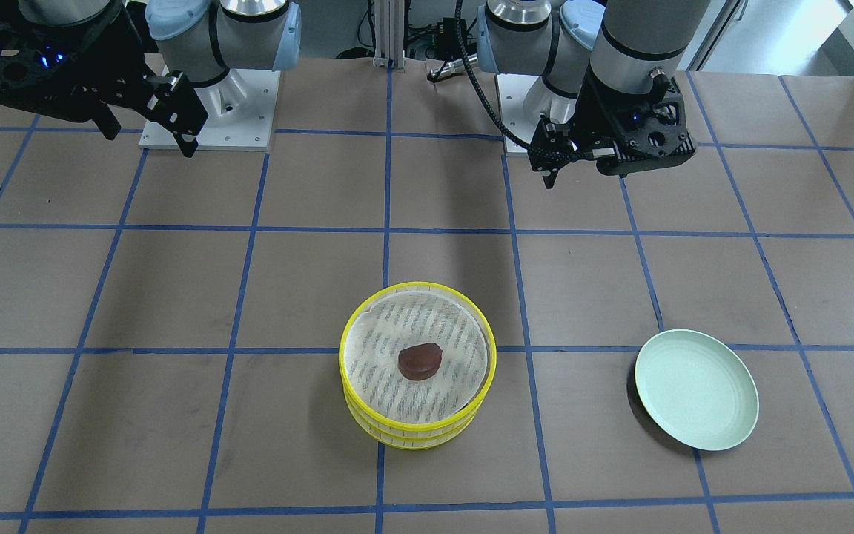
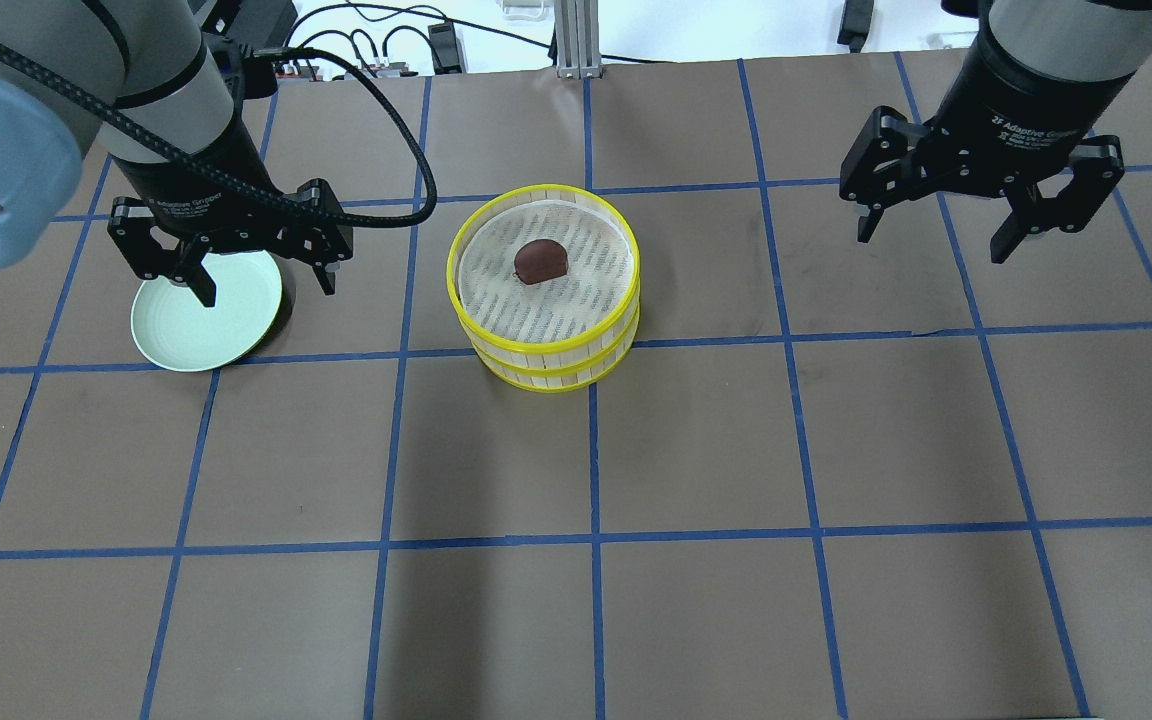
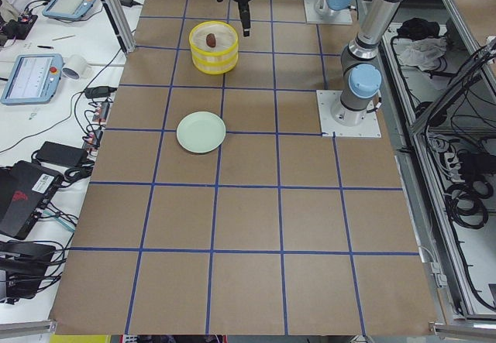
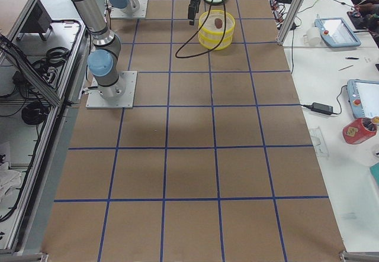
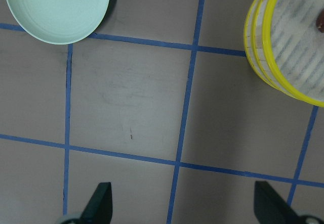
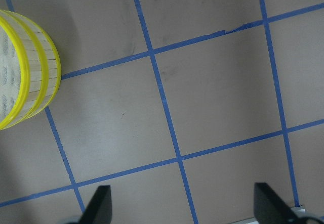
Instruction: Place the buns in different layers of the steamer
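Brown paper surface (image 2: pixel 696 450) with a blue tape grid, and most of it is bare squares, so there's loads of room on every side. The steamer (image 2: pixel 546 362) sits about mid-surface, right over a tape line, with its layers stacked straight and the yellow rims lined up. The dark reddish-brown bun (image 2: pixel 540 261) lies roughly in the middle of the top layer's striped cloth, well in from the rim. Can't see into the layers underneath, the top one covers them.

The pale green plate (image 2: pixel 198 330) is off toward the robot's left, well apart from the steamer, with a bare square between them.

The left hand (image 2: pixel 266 290) hangs high and back toward the robot's base, fingers spread wide, nothing in it. Its wrist camera looks down on bare surface, with the plate and the steamer wall only at the far corners.

The right hand (image 2: pixel 933 245) is likewise wide open and carrying nothing, raised over bare surface well clear of the steamer.
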You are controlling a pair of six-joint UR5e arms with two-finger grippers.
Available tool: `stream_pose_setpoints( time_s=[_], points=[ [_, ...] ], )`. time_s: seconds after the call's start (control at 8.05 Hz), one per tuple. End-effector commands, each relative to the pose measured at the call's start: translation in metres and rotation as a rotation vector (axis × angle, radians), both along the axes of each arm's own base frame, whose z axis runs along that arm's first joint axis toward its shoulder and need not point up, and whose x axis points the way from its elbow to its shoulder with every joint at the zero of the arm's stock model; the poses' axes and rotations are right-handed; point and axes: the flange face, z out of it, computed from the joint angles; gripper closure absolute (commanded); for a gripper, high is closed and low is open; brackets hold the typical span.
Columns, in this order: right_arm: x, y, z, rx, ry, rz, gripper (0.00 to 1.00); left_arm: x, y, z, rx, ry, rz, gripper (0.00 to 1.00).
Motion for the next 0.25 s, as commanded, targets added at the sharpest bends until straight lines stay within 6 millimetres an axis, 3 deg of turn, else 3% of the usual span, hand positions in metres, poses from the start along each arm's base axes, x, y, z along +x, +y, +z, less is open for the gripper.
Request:
stream_pose_setpoints(
  time_s=[0.0, 0.12],
  points=[
    [-0.0003, -0.0002, -0.0001, 0.000, 0.003, 0.000, 0.00, -0.0001, 0.0004, -0.0023, 0.002, -0.006, 0.003, 0.00],
    [-0.0003, -0.0004, 0.0001, -0.002, 0.003, 0.000, 0.00, -0.0001, 0.0001, -0.0020, -0.001, -0.006, 0.003, 0.00]
  ],
)
